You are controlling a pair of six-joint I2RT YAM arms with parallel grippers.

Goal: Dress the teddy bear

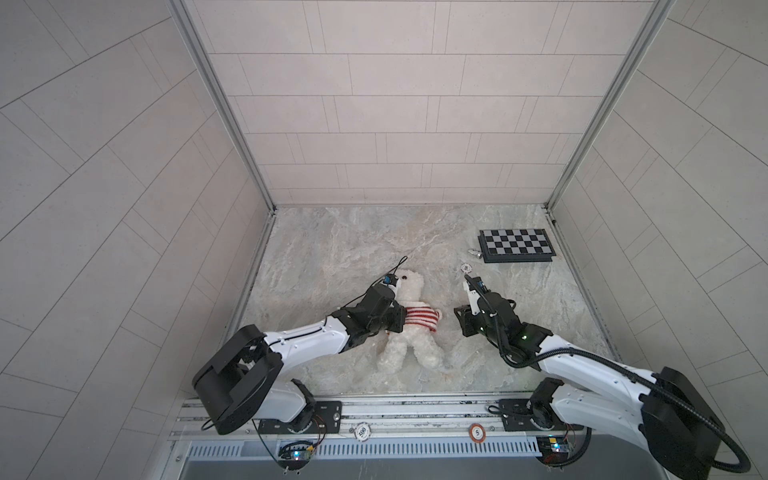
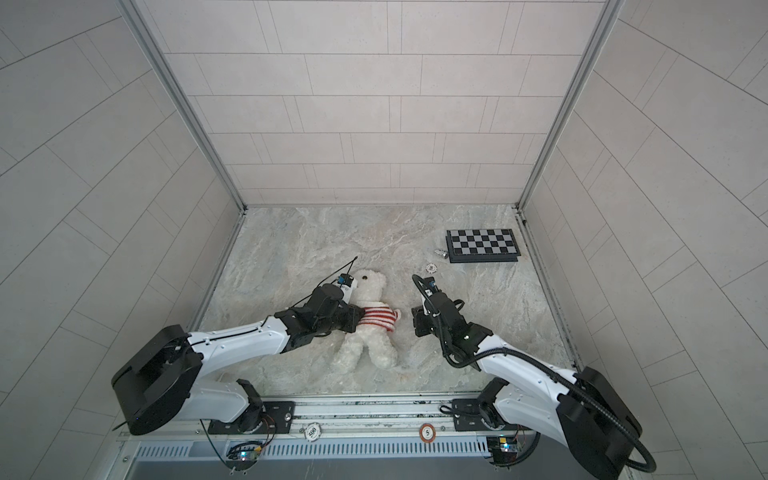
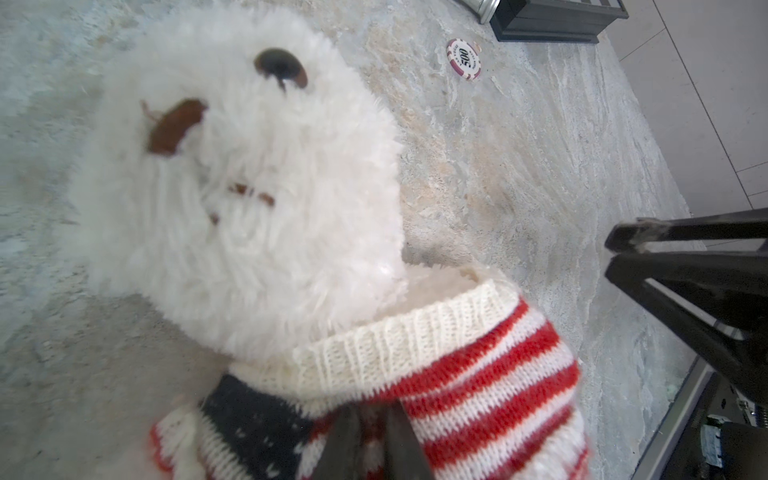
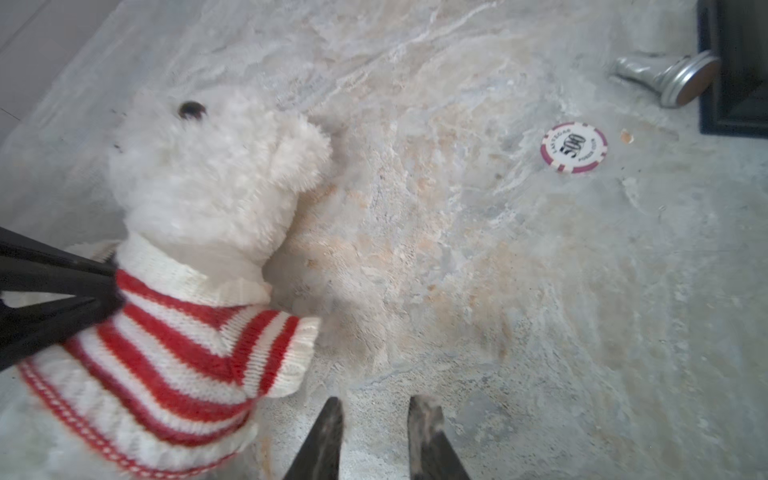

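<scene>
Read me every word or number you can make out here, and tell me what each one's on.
"500": on the pink-rimmed poker chip lying on the marble table; its rim lettering is too blurred to read.
"500": on the pale chip on the front rail.
"5": on the orange chip on the same rail.
No text shows on the striped sweater or the checkered board.

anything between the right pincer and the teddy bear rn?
Nothing. Only bare marble tabletop separates the right pincer from the teddy bear, nearest at its sweater sleeve. The right wrist view shows it; both top views agree.
</scene>
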